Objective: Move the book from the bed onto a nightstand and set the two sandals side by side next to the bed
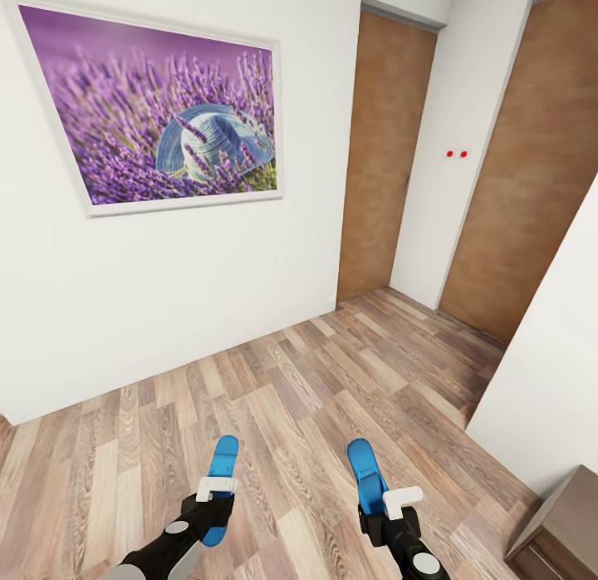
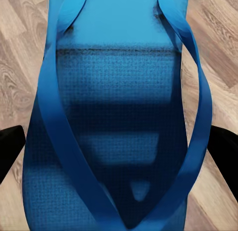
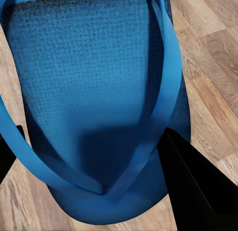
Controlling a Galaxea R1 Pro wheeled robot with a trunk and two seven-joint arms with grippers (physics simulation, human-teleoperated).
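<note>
Each end effector, left (image 1: pixel 218 486) and right (image 1: pixel 389 503), pinches one sandal (image 1: pixel 223 472) (image 1: pixel 365 472), long axes pointing forward, parallel, well apart above the floor (image 1: pixel 291 414).

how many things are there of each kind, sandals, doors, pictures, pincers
blue sandals: 2, one in the left pincer, one in the right pincer
wooden doors: 2
framed pictures: 1
pincers: 2
total: 7
</note>
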